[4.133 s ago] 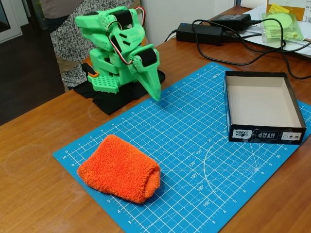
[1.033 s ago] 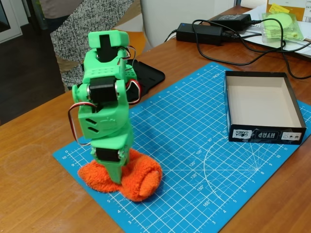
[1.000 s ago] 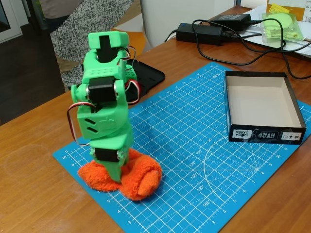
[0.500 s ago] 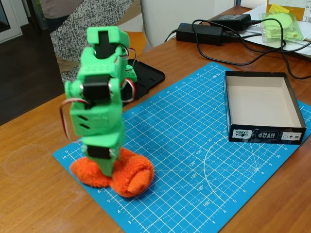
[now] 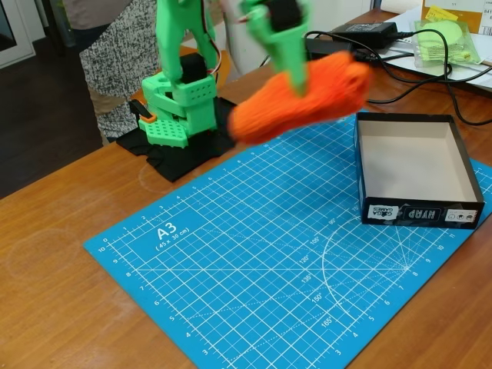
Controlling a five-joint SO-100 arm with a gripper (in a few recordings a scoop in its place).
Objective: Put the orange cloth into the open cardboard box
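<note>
My gripper [image 5: 296,81] was clamped on the cloth [image 5: 304,104] and held it in the air, above the far part of the mat [image 5: 254,261]. The green finger [image 5: 288,61] crossed the top of the bundle and pressed into it near its middle. The bundle was blurred by motion. It hung tilted, with its right end higher and its left end lower. No part of it touched the mat or the table [image 5: 61,231].

The cloth was just left of the box [image 5: 415,169] in the fixed view, near the box's far left corner. I could not tell whether its right end overlapped the box rim. The box stood on the right part of the mat, open side up, with the pale inside bare. The short wall with white lettering faced the camera.

My arm [image 5: 184,31] rose from the green base [image 5: 181,111], which sat on a black pad at the far left edge of the mat. The near part of the mat showed the mark "A3".

Behind the box lay black cables [image 5: 400,73] and a power brick [image 5: 307,50]. A person [image 5: 115,61] stood behind the table, at the left.
</note>
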